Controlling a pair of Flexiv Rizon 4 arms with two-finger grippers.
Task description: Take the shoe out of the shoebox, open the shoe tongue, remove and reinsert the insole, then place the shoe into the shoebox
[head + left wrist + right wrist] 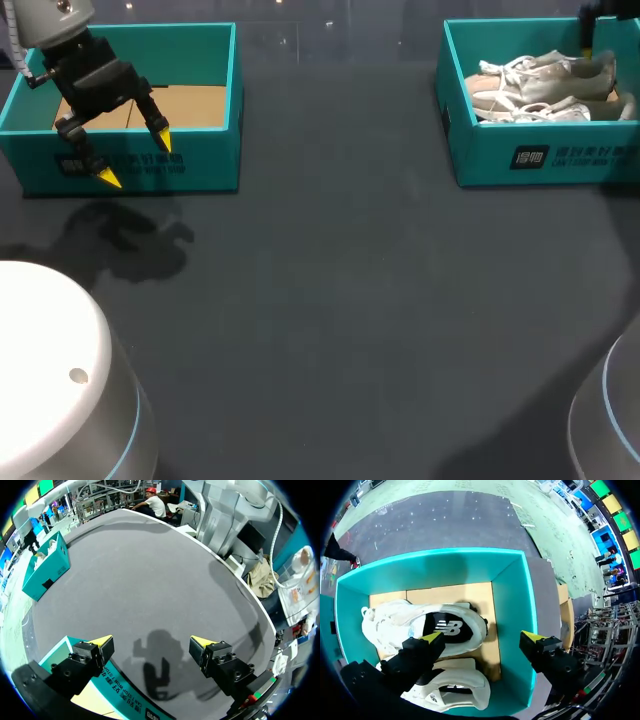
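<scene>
Two pale grey-white shoes lie side by side in the teal shoebox at the back right: one shoe behind, the other shoe in front. My right gripper hangs open above that shoebox. One of its fingers is over the heel of a shoe whose dark insole shows, the other over the box's wall. Neither finger touches anything. A second shoe lies under the gripper's base. My left gripper is open and holds nothing, above the front wall of another teal box at the back left.
The left box holds only its brown cardboard floor. Dark grey tabletop stretches between and in front of the two boxes. From the left wrist the shoebox shows far across the table.
</scene>
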